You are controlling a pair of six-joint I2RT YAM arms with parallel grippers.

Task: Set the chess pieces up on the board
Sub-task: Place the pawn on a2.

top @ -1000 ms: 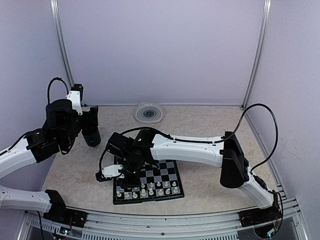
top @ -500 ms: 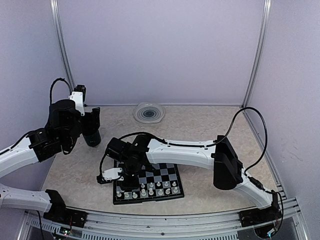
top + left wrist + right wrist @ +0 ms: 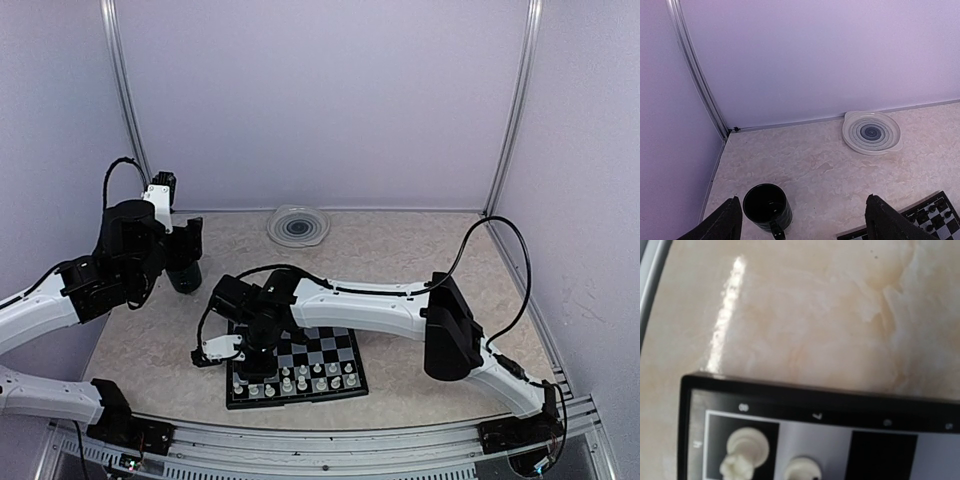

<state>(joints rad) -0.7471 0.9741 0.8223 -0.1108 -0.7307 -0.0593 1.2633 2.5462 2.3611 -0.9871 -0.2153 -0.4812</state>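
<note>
Right wrist view: on the black border of the board [image 3: 790, 395] you can read small white coordinate marks [image 3: 819, 416], apparently an 8 and an inverted 7 along one edge and an H on the adjoining edge. The remaining marks are too blurred to read.

Board [image 3: 345, 353] blk/wht chequered w/ blk border, pieces [image 3: 745, 455] cream & blk, cup [image 3: 767, 206] blk, table [image 3: 400, 250] beige marbled.

Top view looks down from the near edge over your whole table [image 3: 420, 240]. Left wrist faces the far wall [image 3: 815, 50]; right wrist hugs the board [image 3: 815, 405], which all share.
</note>
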